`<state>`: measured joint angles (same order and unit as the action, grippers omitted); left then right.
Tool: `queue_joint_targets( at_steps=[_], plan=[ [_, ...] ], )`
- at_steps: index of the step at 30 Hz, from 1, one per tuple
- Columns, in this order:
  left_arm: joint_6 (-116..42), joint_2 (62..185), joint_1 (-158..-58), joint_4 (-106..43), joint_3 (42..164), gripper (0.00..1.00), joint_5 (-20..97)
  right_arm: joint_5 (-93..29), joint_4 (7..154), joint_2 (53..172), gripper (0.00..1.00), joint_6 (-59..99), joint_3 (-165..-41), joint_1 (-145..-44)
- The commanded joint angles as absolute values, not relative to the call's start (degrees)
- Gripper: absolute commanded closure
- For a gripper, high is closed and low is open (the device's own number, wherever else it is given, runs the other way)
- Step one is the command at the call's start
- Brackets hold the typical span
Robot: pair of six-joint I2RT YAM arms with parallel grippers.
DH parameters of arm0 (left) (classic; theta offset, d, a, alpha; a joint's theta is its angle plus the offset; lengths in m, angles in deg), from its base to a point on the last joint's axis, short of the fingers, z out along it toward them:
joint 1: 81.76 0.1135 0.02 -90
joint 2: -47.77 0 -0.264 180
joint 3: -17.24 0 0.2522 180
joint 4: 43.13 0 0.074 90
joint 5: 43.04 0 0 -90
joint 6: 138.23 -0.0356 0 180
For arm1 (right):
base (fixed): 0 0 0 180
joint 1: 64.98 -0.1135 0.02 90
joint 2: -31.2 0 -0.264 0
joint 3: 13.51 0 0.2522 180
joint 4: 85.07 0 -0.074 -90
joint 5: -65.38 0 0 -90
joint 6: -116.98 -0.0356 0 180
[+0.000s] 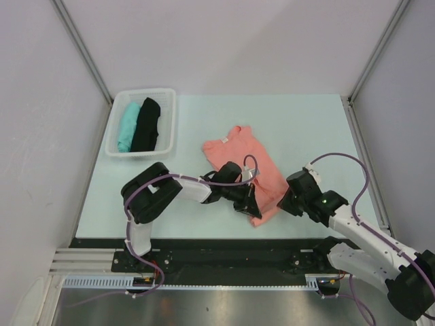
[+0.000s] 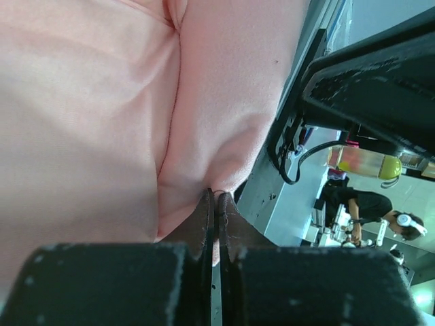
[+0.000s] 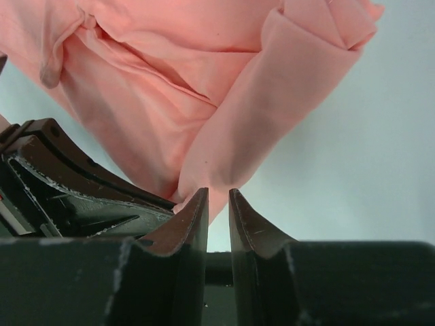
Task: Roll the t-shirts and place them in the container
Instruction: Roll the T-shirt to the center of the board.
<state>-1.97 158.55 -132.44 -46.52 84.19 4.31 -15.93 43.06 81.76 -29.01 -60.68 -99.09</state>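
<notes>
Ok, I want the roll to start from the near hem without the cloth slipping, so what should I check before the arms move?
1. Left gripper pinching the pink t-shirt: ok, the jaws are shut with cloth between the tips.
2. Right gripper holding the hem: cannot tell; the jaws are nearly shut and cloth just reaches the tips.
3. Shirt lying flat: not ok, the right wrist view shows folds and a doubled-over edge.
4. Table beyond the shirt free for rolling: ok.
5. Teal t-shirt and black t-shirt out of the way in the basket: ok.
</notes>
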Motion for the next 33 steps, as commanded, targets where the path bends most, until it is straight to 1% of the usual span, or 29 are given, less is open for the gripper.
queue_joint_targets(
  at_steps=[1,9,12,15,16,18,19,21,22,28,33],
  plan=[
    [-1.56,159.22,-131.33,-45.19,84.70,0.99,3.81,-12.40,45.75,84.02,0.78,-31.03,-60.41,-100.84],
    [-2.53,159.39,-131.16,-42.38,86.20,0.99,4.51,-11.79,49.87,87.97,0.78,-30.50,-60.41,-100.67],
    [-2.97,159.13,-130.89,-41.41,86.64,0.97,5.04,-12.14,51.02,89.82,0.78,-30.94,-60.49,-100.49],
    [-3.76,158.43,-130.72,-40.09,87.16,0.90,5.92,-12.31,51.73,91.23,0.78,-31.20,-60.58,-99.53],
    [-4.28,158.08,-130.63,-39.40,87.34,0.82,6.27,-12.23,51.90,91.66,0.78,-31.29,-60.58,-99.00],
    [-6.03,156.76,-130.63,-37.99,88.21,0.75,7.67,-12.58,52.43,91.93,0.78,-31.20,-60.67,-98.12],
    [-6.74,156.32,-130.63,-36.07,88.57,0.70,8.37,-13.01,52.78,92.10,0.78,-30.86,-60.84,-97.25],
    [-8.84,154.56,-130.63,-33.08,89.62,0.65,10.39,-13.63,53.66,92.72,0.78,-30.68,-61.02,-96.28],
    [-9.64,153.86,-130.63,-32.10,89.80,0.60,11.10,-13.98,54.10,93.07,0.78,-30.24,-61.28,-95.32],
    [-13.95,146.83,-130.63,-25.34,90.77,0.53,18.74,-16.27,55.86,97.64,0.78,-29.27,-62.87,-93.20],
    [-18.68,142.08,-131.77,-19.80,91.99,0.53,26.56,-17.59,57.70,101.15,0.78,-28.57,-64.53,-92.41]
  ],
)
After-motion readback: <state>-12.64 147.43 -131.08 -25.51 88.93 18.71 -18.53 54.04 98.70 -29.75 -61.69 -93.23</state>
